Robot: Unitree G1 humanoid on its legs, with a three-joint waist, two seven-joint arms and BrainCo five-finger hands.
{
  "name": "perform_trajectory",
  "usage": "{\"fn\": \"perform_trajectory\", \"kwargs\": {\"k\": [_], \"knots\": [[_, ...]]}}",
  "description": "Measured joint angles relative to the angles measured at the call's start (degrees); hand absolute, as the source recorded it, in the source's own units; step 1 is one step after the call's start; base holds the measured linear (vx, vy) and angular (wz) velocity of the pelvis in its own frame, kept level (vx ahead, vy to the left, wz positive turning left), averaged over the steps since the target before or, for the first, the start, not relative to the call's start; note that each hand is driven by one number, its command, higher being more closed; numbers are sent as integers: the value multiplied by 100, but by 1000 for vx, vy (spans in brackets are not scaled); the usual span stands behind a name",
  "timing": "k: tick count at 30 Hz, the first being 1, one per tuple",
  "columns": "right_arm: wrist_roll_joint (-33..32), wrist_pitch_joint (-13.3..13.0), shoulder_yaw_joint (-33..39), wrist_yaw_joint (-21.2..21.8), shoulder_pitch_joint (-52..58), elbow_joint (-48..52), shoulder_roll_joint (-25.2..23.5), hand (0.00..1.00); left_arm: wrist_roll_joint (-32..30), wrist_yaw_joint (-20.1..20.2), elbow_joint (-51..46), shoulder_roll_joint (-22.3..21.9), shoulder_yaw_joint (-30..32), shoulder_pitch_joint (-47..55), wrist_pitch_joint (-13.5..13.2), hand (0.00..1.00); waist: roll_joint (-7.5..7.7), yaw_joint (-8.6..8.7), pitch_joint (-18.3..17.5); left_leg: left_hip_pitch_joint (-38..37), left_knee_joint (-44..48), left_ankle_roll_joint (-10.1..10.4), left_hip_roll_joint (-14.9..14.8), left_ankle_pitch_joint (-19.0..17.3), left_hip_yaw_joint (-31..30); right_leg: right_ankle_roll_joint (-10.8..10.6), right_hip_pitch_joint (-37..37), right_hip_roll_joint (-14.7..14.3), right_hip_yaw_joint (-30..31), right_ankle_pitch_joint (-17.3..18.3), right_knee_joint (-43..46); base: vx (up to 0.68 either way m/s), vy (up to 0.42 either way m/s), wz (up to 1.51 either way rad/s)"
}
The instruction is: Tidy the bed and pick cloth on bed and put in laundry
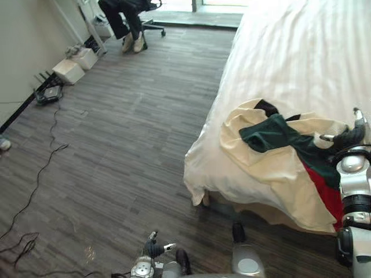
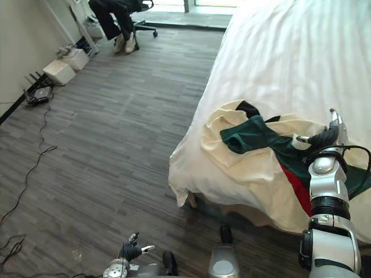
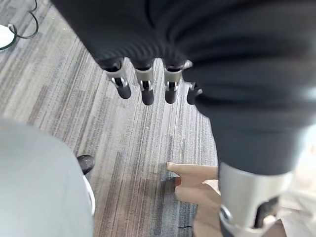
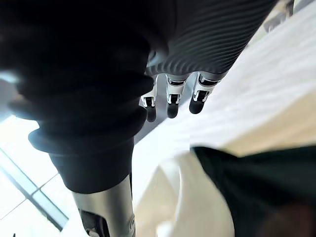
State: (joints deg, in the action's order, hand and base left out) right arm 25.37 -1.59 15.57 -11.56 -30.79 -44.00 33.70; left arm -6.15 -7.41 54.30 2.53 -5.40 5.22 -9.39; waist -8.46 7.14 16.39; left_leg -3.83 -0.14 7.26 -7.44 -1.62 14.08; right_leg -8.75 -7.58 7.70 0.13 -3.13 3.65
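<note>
Left eye view. 1: left hand (image 1: pixel 154 250), low over floor (image 1: pixel 127 145), fingers straight, empty. 2: right hand (image 1: pixel 351 138), fingers relaxed, empty, over cloth (image 1: pixel 272 165). Cloth heaped on bed (image 1: pixel 301 58) corner, draping off its edge. Likely soft, light and floppy, so gather it at green fold (image 1: pixel 264 136).

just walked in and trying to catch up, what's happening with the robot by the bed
The robot stands at the corner of the bed, where a heap of cream, green and red clothes lies. Its right hand hovers open over the heap, holding nothing. Its left hand hangs open low above the floor. A person sits on a chair at the far wall.
</note>
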Motion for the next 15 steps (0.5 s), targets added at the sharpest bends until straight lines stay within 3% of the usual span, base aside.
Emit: {"fn": "perform_trajectory", "kwargs": {"k": [7, 8, 11, 15], "knots": [[0, -156, -204, 37, -11, 1, -276, 0, -9, 47, -13, 66, -81, -107, -4, 0, -82, 27, 240, 226, 0, 3, 38, 5, 35, -23, -255, 35, 36, -39, 12, 0, 0, 0], [-2, -242, -203, 36, -86, -21, -252, 100, -10, 101, -10, 114, -140, -163, -2, 0, -93, 55, 343, 267, 1, 0, 45, 15, 48, -20, -307, 40, 51, -45, 17, 0, 0, 0], [-59, -439, -194, 40, -444, -285, -163, 100, -1, 128, -4, 206, -303, -265, -3, 0, -148, 164, 437, 440, -14, 8, 61, 67, 65, -11, -503, 49, 76, -84, 27, 0, 0, 0], [-68, -469, -175, 109, -776, -558, 131, 100, 30, 211, -31, 236, -363, -449, -23, 0, -290, 168, 541, 438, -123, 48, 60, 166, 63, -1, -542, 40, 57, -93, 31, -8, -9, 1]]}}
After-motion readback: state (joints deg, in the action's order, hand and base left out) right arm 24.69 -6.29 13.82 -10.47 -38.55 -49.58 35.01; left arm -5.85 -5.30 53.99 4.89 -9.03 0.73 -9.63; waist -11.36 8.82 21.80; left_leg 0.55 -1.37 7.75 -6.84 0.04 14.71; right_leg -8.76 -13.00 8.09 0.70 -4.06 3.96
